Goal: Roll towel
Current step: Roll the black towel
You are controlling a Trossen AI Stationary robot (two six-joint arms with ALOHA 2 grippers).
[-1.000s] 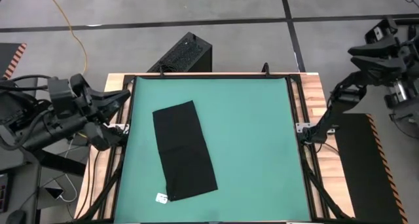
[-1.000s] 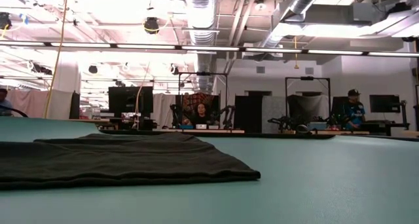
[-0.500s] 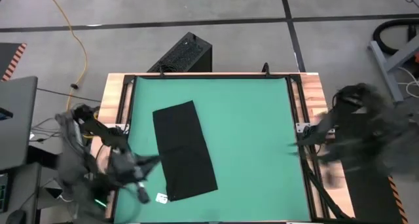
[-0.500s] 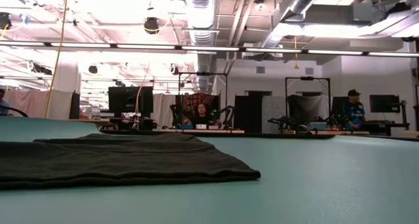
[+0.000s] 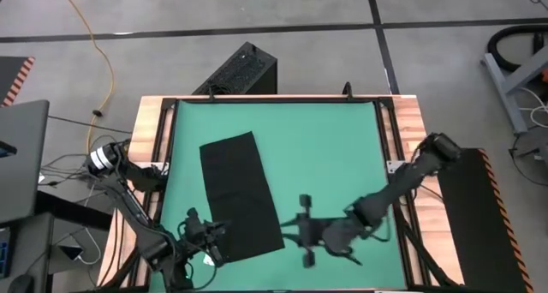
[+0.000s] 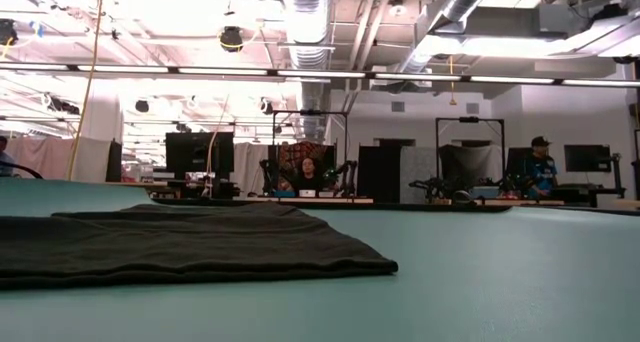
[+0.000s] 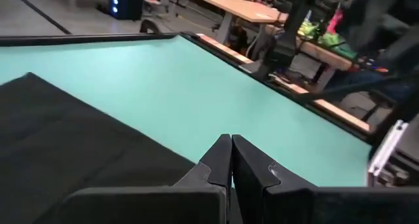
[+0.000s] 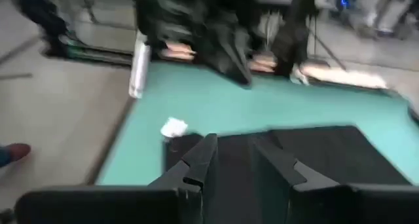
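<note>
The black towel [image 5: 241,195] lies flat and spread out on the left half of the green mat [image 5: 334,156]. It shows as a low dark sheet in the low view [image 6: 180,244]. Its white tag [image 8: 173,127] lies by its near left corner. My left gripper [image 5: 221,235] is shut and stands at the towel's near left corner, with the cloth [image 7: 78,152] just beside its fingers. My right gripper [image 5: 295,233] is open and stands just off the towel's near right corner, pointing toward the cloth [image 8: 308,149]. Neither gripper shows in the low view. My left gripper's shut fingers [image 7: 230,160] stand over the towel's near end. I cannot tell whether they touch it.
A hard black ribbed box [image 5: 240,70] stands on the floor beyond the table's far edge. The mat's right half [image 5: 342,139] is bare. A black frame rail [image 5: 387,147] runs along each side of the mat. People sit at desks far behind [image 6: 305,172].
Both arms have swung in from beyond the table's left and right edges to the near part of the mat, toward the towel's near end. The towel has stayed flat and in place.
</note>
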